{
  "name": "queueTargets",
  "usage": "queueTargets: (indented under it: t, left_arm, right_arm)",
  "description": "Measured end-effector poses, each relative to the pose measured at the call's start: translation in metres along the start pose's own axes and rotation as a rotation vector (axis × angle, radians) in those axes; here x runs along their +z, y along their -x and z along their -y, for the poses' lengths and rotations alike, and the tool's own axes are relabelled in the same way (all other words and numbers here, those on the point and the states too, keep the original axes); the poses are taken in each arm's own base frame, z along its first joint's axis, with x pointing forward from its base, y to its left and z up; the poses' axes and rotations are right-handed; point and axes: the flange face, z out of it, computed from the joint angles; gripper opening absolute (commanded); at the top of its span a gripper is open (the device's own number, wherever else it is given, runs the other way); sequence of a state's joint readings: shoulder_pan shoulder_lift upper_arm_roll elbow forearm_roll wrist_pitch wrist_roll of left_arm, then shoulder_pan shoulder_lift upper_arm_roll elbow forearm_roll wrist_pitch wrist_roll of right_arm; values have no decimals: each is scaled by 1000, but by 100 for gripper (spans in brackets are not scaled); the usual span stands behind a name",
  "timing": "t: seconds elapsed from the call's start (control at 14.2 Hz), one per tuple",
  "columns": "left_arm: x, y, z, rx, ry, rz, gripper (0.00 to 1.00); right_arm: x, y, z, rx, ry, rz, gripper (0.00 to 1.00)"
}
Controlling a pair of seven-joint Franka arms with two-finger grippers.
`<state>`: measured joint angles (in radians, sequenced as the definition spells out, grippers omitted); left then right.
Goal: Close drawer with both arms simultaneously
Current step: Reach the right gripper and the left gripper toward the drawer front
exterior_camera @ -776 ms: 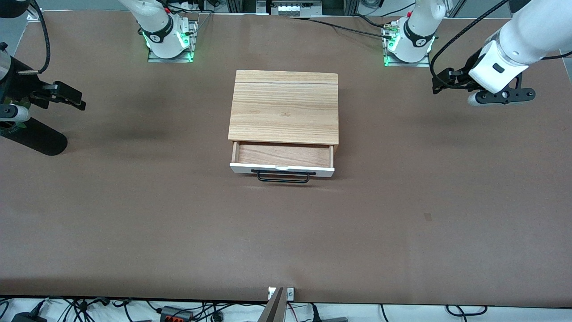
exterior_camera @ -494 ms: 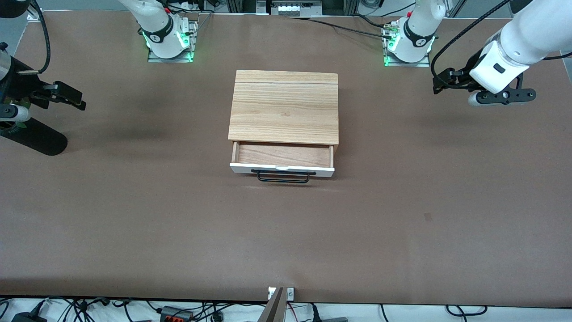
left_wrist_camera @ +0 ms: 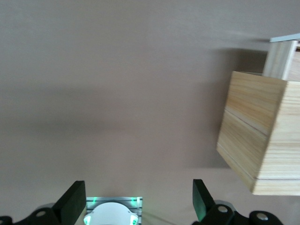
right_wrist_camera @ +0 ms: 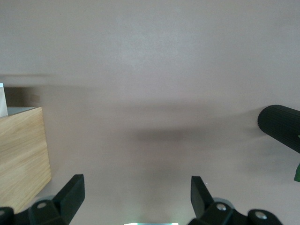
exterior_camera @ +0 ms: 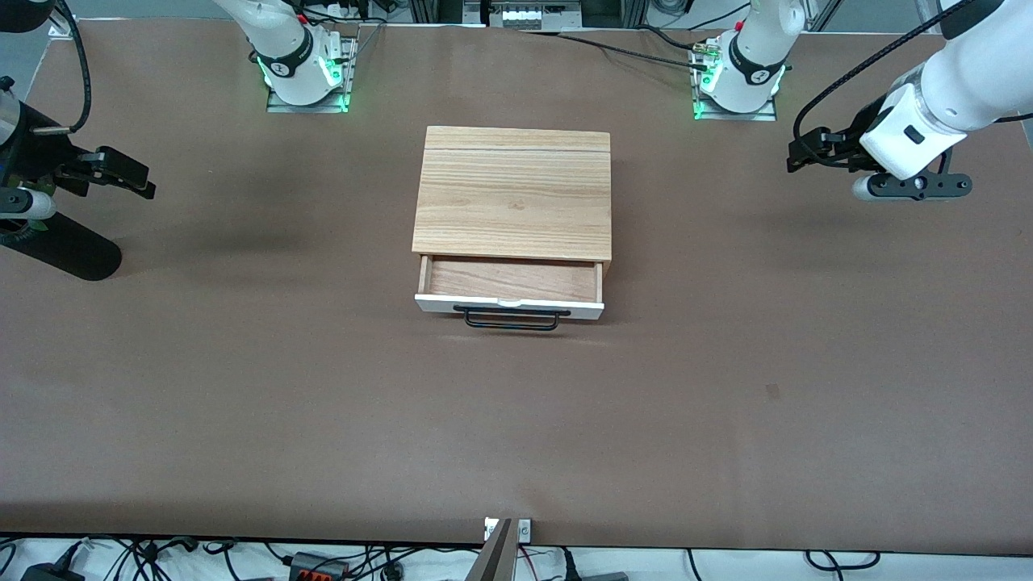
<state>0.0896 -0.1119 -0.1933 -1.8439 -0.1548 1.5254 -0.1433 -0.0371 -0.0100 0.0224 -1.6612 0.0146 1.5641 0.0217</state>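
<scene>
The drawer (exterior_camera: 510, 281) stands pulled out of the oak cabinet (exterior_camera: 513, 194) at the table's middle. Its white front panel (exterior_camera: 508, 305) and black wire handle (exterior_camera: 512, 319) face the front camera, and its wood interior is empty. My left gripper (exterior_camera: 797, 152) hangs open in the air over bare table near the left arm's end, well apart from the cabinet. Its fingers (left_wrist_camera: 75, 202) are spread wide in the left wrist view, which shows the cabinet's side (left_wrist_camera: 253, 140) and the drawer's edge (left_wrist_camera: 281, 58). My right gripper (exterior_camera: 133, 179) is open over the right arm's end. Its fingers (right_wrist_camera: 72, 192) are spread wide.
The two arm bases (exterior_camera: 305, 73) (exterior_camera: 738, 77) with green lights stand farther from the front camera than the cabinet. A black padded cylinder (exterior_camera: 60, 252) lies under the right arm and shows in the right wrist view (right_wrist_camera: 281, 124). The cabinet's corner (right_wrist_camera: 23, 159) shows there too.
My left hand has drifted a little toward the left arm's end of the table. The right arm and the drawer have not moved.
</scene>
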Motion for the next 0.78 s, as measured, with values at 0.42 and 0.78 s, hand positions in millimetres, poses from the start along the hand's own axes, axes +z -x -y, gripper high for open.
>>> queueTargets:
  t: [0.42,0.78]
  left_arm:
    - [19,-21,-20,27,77,58,100]
    - [65,-97,-44,7,367,127,100]
  right_arm:
    - [1,0,5,-9,1,4,100]
    - [29,-4,23,-45,-9,112,100]
